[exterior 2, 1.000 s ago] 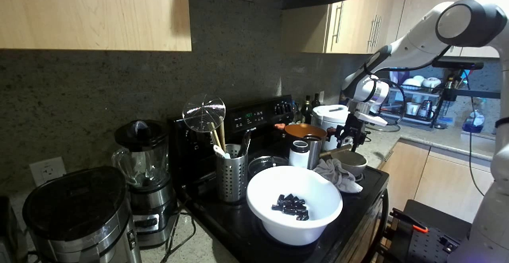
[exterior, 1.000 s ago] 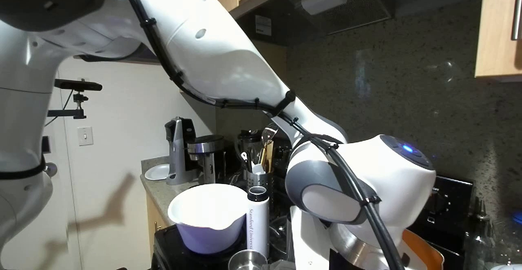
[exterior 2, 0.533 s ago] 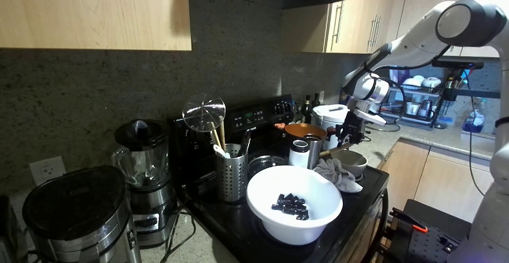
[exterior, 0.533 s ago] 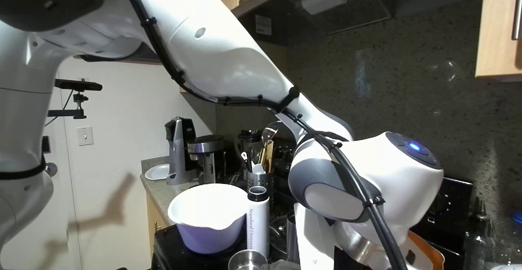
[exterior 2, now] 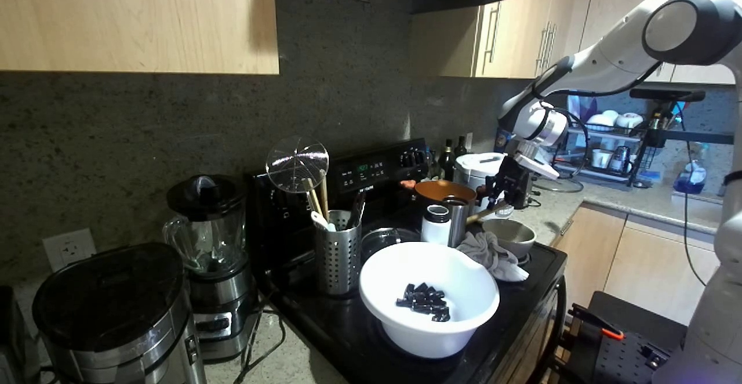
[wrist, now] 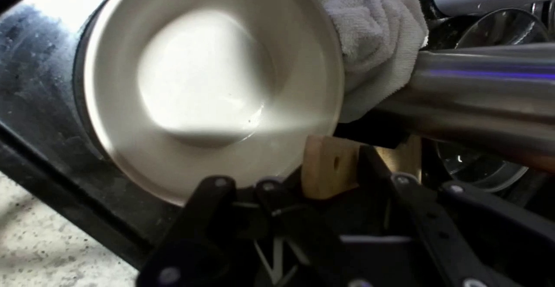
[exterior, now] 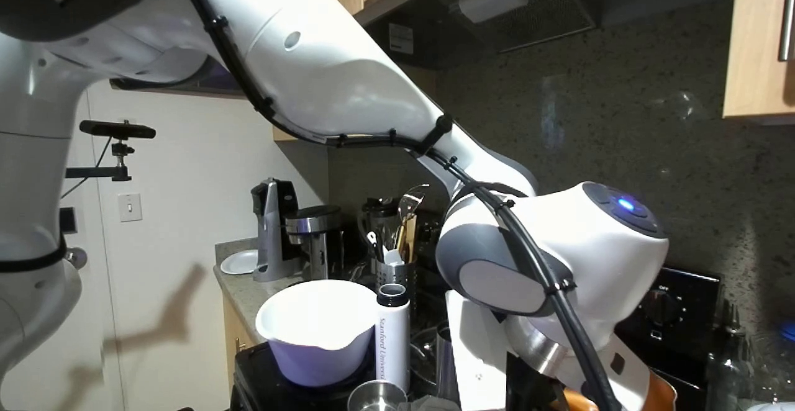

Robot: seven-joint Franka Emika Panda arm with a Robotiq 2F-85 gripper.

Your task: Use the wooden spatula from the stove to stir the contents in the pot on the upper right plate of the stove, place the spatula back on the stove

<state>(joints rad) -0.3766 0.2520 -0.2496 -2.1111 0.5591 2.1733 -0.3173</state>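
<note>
One stove [exterior 2: 348, 327], one copper pot [exterior 2: 436, 189], perhaps two dark bottles [exterior 2: 447, 165].

In an exterior view, black kitchen stove [exterior 2: 342, 327], front: big white round bowl [exterior 2: 429, 340], small black chunks [exterior 2: 422, 299] in it. Behind-left: perforated steel cylinder holder [exterior 2: 338, 263], wooden and steel utensils [exterior 2: 324, 189] inside. Behind the white bowl: white cylindrical bottle [exterior 2: 436, 231], steel tumbler [exterior 2: 460, 223] just right of it, both before round copper-orange pot [exterior 2: 430, 189]. Right of tumbler: crumpled grey cloth [exterior 2: 490, 252], then round cream bowl [exterior 2: 517, 249] beside it. Slim light-brown wooden spatula [exterior 2: 481, 214] is held in my tool [wrist: 334, 165], tilted, low end behind tumbler; wrist view, holed end by cream bowl's rim, touching or not I can't tell.
</note>
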